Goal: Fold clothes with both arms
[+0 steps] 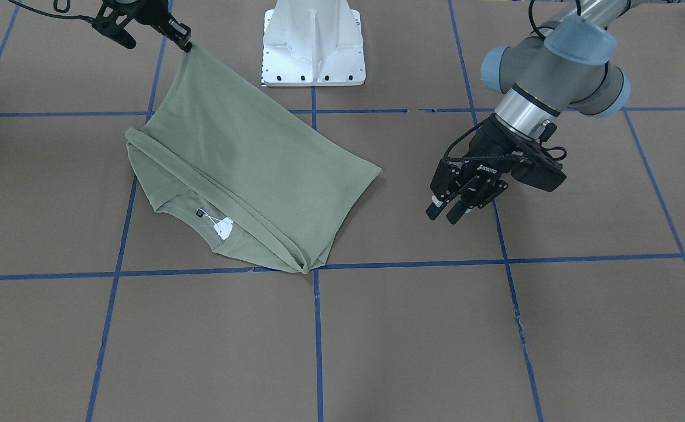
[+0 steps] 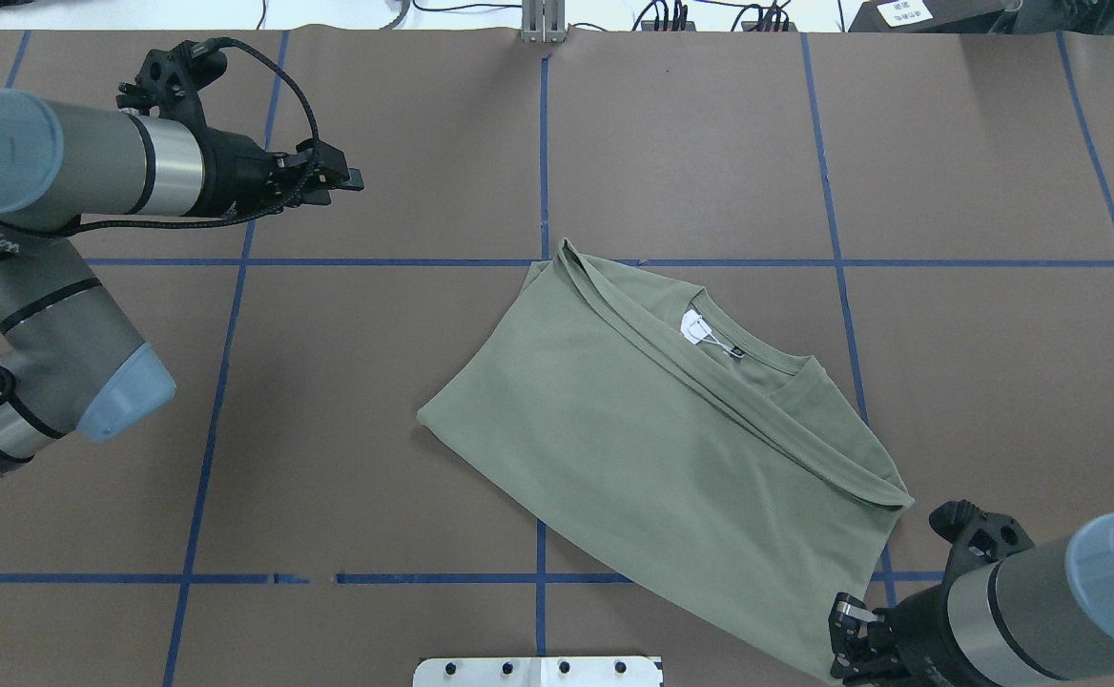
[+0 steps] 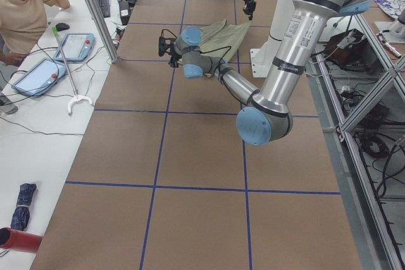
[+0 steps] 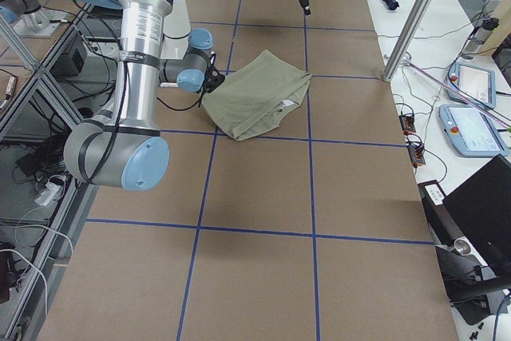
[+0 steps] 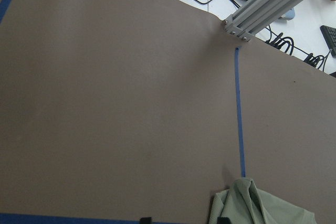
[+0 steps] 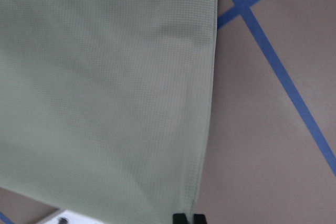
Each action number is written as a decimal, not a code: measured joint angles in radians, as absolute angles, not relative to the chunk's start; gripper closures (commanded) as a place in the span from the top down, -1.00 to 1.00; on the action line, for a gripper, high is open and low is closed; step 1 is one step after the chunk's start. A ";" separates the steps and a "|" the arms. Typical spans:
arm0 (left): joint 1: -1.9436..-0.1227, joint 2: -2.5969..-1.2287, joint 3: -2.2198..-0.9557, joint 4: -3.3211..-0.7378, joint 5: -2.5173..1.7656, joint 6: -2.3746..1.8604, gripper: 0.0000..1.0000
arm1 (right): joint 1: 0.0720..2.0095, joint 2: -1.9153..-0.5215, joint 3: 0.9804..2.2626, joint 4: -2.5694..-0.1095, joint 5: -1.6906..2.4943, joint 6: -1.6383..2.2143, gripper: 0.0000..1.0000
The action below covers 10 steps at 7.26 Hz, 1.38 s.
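Observation:
The sage-green shirt [image 1: 248, 158] lies folded on the brown table, collar and white hang tag [image 1: 223, 227] showing; it also shows in the overhead view [image 2: 652, 448]. My right gripper [image 1: 184, 44] is shut on a hem corner near the robot's base and holds it lifted off the table, so the cloth slopes up to it. The right wrist view shows the fingertips [image 6: 181, 217] closed on the shirt's edge [image 6: 105, 77]. My left gripper [image 1: 445, 212] is open and empty, hovering over bare table well apart from the shirt. The left wrist view shows a shirt corner [image 5: 257, 205] at the bottom.
The white pedestal base [image 1: 313, 44] stands at the table's robot side, close to the lifted corner. Blue tape lines [image 1: 316, 328] grid the brown table. A person [image 3: 22, 11] sits at a side desk with tablets, beyond the table's far edge.

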<state>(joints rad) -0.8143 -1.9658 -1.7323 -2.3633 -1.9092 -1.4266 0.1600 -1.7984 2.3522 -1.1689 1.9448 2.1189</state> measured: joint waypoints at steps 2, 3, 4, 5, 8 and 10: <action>-0.799 -1.964 -1.777 -2.337 -1.948 -1.511 0.16 | 0.150 -1.809 2.357 -1.169 1.944 2.121 1.00; -0.772 -1.964 -1.785 -2.329 -1.957 -1.574 0.22 | 0.202 -1.799 2.358 -1.169 1.943 2.121 1.00; -0.724 -1.963 -1.783 -2.308 -1.956 -1.629 0.23 | 0.283 -1.764 2.345 -1.169 1.942 2.118 1.00; -0.663 -1.962 -1.774 -2.274 -1.942 -1.661 0.23 | 0.383 -1.698 2.302 -1.169 1.940 2.111 1.00; -0.554 -1.972 -1.695 -2.227 -1.883 -1.685 0.23 | 0.620 -1.497 2.110 -1.169 1.924 2.076 1.00; -0.525 -1.974 -1.671 -2.224 -1.879 -1.687 0.19 | 0.643 -1.474 2.080 -1.168 1.918 2.073 1.00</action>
